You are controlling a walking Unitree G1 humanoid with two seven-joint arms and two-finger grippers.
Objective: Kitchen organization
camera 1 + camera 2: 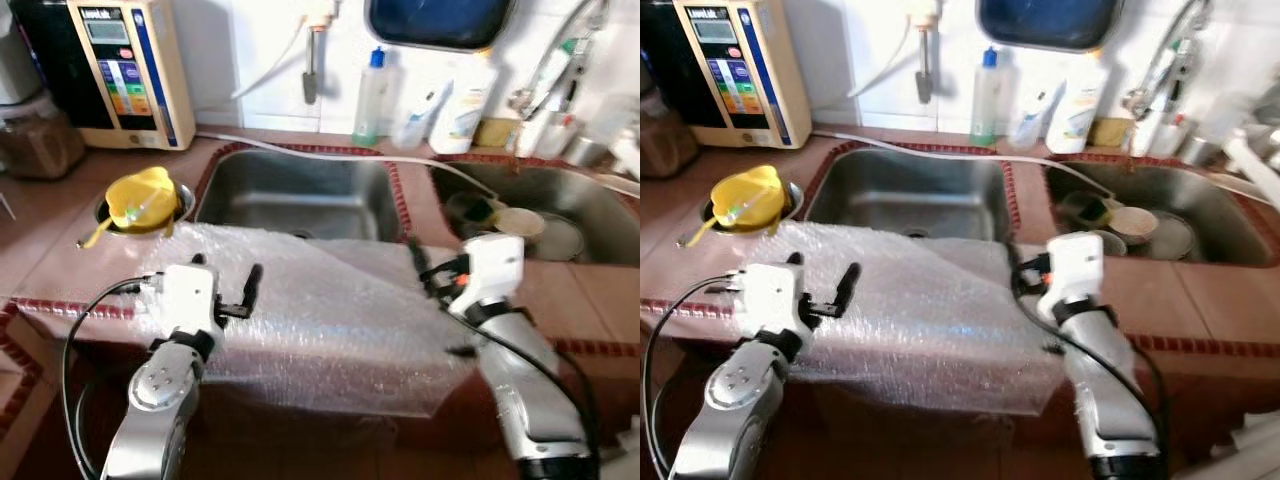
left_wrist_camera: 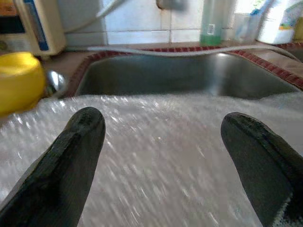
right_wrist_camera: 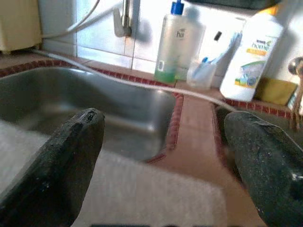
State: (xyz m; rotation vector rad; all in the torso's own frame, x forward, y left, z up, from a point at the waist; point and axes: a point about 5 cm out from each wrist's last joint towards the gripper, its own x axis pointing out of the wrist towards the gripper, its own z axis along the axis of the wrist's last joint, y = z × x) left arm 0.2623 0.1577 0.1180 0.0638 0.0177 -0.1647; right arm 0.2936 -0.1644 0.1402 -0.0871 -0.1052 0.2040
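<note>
Left pincer (image 1: 250,290) spread over bubble wrap (image 1: 330,320), right pincer (image 3: 165,156) spread likewise.

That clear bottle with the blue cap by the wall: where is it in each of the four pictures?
Left eye: bottle at top, right of centre, behind the left sink.
Right eye: bottle at top centre, behind that sink.
Left wrist: a blurred green-bottomed bottle on the top edge, probably the same one.
Right wrist: bottle at top centre.
Shared landmark: the left sink.
</note>
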